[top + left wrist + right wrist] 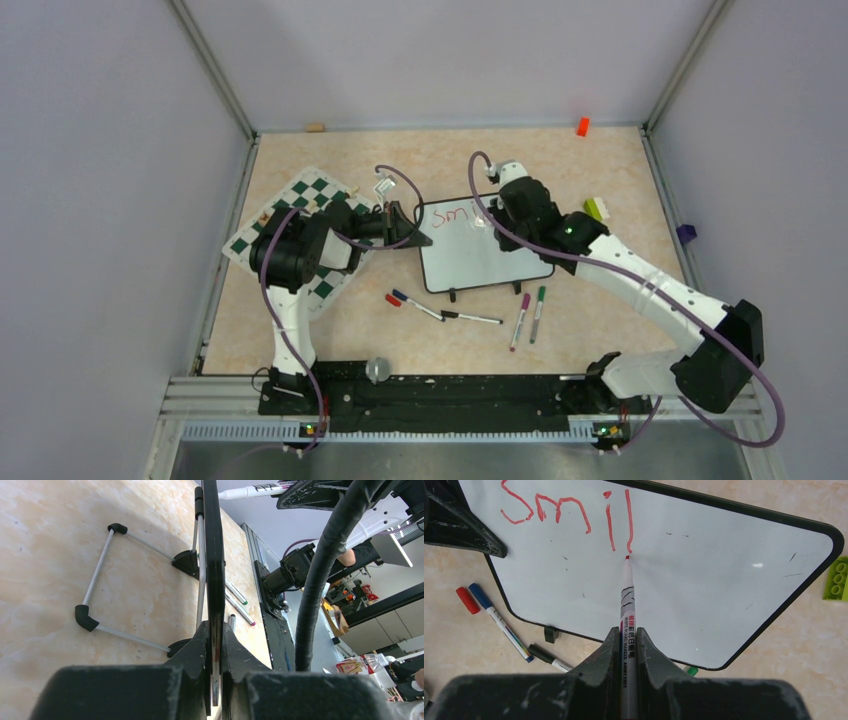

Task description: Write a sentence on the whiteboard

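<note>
The whiteboard [485,250] lies mid-table, white with a thin black frame. Red lettering [569,515] reading "smil" runs along its top left; it shows small in the top view [455,215]. My right gripper [628,635] is shut on a white marker with a red tip [627,595]; the tip rests on the board at the foot of the "l". In the top view the right gripper [508,205] is over the board's upper right. My left gripper [412,232] is shut on the board's left edge, seen edge-on in the left wrist view [214,555].
A green-and-white chess mat [300,225] lies left under the left arm. Loose markers lie in front of the board: blue [415,304], black [472,318], purple [520,320], green [537,313], plus a red cap [393,299]. A lime brick [596,208], purple block [686,233], orange block [582,126].
</note>
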`<action>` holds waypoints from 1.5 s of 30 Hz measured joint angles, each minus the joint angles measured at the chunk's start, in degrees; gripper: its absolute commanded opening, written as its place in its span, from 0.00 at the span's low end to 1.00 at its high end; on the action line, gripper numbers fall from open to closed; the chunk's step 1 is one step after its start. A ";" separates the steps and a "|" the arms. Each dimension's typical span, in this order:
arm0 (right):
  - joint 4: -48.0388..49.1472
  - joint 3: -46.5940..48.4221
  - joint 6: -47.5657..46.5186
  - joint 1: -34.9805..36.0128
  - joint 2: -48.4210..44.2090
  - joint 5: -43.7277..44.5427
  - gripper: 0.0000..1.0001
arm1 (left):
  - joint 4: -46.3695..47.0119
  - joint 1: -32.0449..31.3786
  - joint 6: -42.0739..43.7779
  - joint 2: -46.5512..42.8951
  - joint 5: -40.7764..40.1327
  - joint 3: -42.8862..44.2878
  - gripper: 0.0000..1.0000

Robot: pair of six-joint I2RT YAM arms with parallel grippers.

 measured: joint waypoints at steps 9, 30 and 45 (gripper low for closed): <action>-0.94 0.83 0.00 -0.17 -2.86 -2.47 0.00 | 0.02 0.00 0.02 0.02 0.02 0.00 0.00; 0.35 1.29 -0.04 -2.34 -2.05 -0.55 0.00 | 0.02 0.00 0.02 0.02 0.04 0.00 0.00; 1.36 1.29 -0.15 -2.36 0.24 -0.74 0.00 | 0.00 0.00 0.00 0.00 0.00 0.00 0.00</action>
